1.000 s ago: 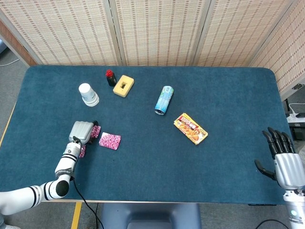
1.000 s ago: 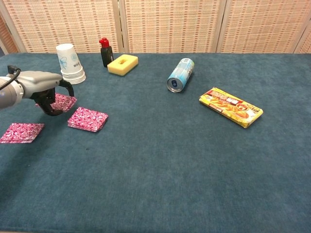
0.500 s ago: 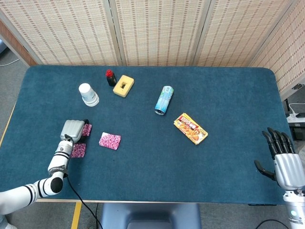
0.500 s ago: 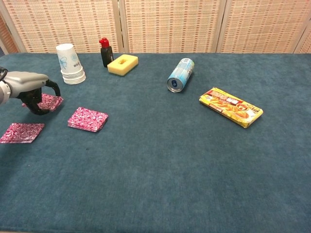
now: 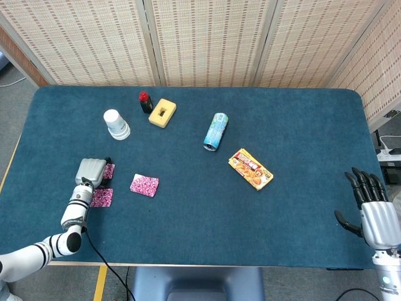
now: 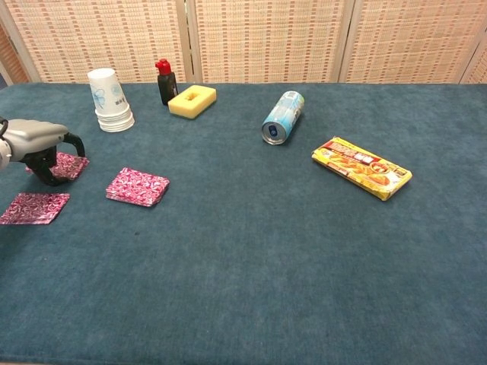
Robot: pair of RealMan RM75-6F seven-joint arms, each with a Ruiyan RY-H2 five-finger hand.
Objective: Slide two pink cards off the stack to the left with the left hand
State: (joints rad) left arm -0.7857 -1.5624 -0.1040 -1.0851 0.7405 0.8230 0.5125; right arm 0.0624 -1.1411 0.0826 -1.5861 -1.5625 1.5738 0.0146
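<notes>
Pink cards: the stack (image 6: 137, 187) lies on the left part of the table, nearer you than the paper cups (image 6: 109, 100). One loose card (image 6: 34, 207) lies flat further left and near; a second card (image 6: 67, 165) sits just beyond it, under your left hand (image 6: 36, 140).

Left hand, state: arched over that second card, fingers curled down so the tips rest at its edges; in the head view the hand (image 5: 91, 171) covers most of the card (image 5: 108, 171). It holds the card between thumb and fingers rather than pinning it. Whether the pressure is firm, you cannot tell.

Right hand (image 5: 374, 210): at the right near edge, off the table, fingers spread, holding nothing.

Step in hand, as judged: both cards are off the stack, the second close to its resting place. To finish well, keep your fingertips low and light so the card glides on the cloth instead of buckling; stop it clear of the first card, then lift straight up so nothing drags back. Leave the stack alone.

Surface: table (image 5: 301, 125) covered in dark blue-green felt-like cloth, likely grippy, so expect cards to catch.

Also on it: red-capped bottle (image 6: 165, 81) and yellow block (image 6: 192, 101) at the far left, can (image 6: 282, 117) on its side mid-table, snack packet (image 6: 361, 167) to its right.

Room: woven screen panels (image 5: 207, 41) behind the far edge; grey floor at the sides
</notes>
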